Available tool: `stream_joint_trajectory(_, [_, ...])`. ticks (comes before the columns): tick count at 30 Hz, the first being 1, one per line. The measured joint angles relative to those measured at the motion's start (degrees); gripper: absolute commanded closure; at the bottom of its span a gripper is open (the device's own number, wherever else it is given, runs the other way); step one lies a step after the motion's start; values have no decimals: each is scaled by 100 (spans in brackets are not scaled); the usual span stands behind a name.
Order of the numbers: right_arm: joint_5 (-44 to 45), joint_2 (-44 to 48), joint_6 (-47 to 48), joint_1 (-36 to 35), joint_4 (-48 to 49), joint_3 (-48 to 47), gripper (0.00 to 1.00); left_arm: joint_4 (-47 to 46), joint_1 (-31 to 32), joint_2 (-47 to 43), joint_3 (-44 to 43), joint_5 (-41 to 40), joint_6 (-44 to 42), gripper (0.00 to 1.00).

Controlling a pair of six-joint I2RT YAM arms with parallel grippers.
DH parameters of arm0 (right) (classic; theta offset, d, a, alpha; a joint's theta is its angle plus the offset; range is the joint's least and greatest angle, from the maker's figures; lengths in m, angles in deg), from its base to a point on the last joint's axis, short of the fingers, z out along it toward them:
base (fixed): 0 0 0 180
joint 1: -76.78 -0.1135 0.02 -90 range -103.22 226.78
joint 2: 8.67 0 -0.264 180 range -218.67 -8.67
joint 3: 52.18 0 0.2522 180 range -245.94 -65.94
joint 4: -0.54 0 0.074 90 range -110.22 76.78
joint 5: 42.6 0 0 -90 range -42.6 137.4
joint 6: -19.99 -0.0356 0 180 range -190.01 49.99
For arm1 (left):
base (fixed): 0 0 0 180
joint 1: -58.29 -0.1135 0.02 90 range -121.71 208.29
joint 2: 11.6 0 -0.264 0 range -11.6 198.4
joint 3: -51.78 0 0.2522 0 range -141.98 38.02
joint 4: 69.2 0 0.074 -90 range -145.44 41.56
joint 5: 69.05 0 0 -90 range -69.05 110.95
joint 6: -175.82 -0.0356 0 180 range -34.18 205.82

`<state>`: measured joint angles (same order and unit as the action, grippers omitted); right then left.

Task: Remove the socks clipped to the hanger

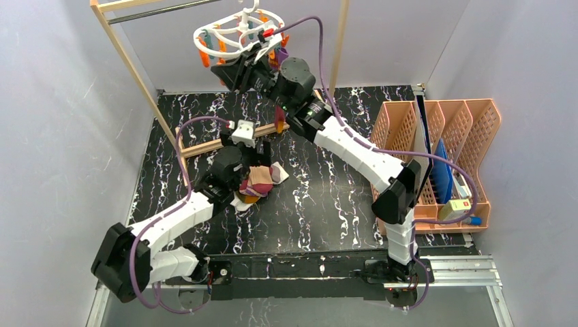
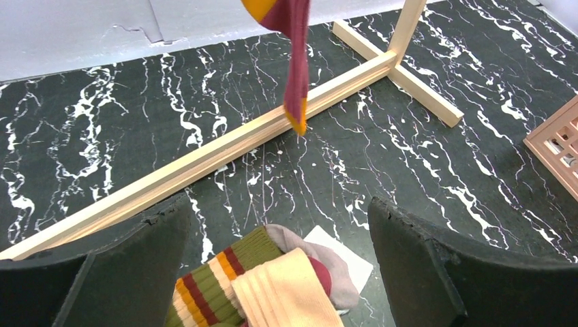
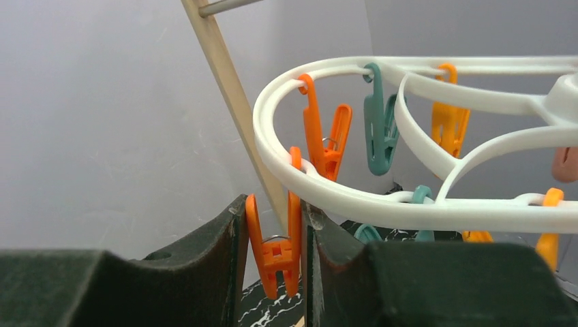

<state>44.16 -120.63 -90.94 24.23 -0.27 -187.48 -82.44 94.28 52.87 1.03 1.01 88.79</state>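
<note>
The white oval hanger [image 1: 225,33] hangs from the wooden rack's bar, with orange and teal pegs; it fills the right wrist view [image 3: 327,191]. My right gripper [image 1: 240,65] is raised to its rim and shut on an orange peg [image 3: 275,248], which holds no sock. One maroon and orange sock [image 1: 279,122] still dangles from the hanger and shows in the left wrist view [image 2: 294,61]. My left gripper [image 1: 259,163] is open and low over a pile of loose socks [image 1: 257,182]: an olive striped one [image 2: 211,283], a cream one [image 2: 290,293] and a pale pink and maroon one [image 2: 344,255].
The wooden rack's base bar [image 2: 238,146] lies across the black marbled table just beyond the pile, with its uprights [image 1: 136,68] at left and right. A peach desk organizer [image 1: 443,157] stands at the right edge. Grey walls enclose the back and sides.
</note>
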Motion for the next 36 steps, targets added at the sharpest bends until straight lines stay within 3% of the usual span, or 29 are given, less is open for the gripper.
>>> stream_joint_trajectory(7, [31,-599,-7,-83,-247,-505,97,-905,55,1132,-57,-24,-15,2])
stream_joint_trajectory(15, [50,-758,-7,-90,-404,-758,97,-1897,90,3049,-1010,-363,-166,2])
stream_joint_trajectory(26, [48,-815,-11,-131,-391,-997,97,-2778,-352,4225,-1766,-881,-83,2])
stream_joint_trajectory(36, [50,-855,-11,-129,-402,-994,97,-3136,-809,5394,-2955,-94,422,2])
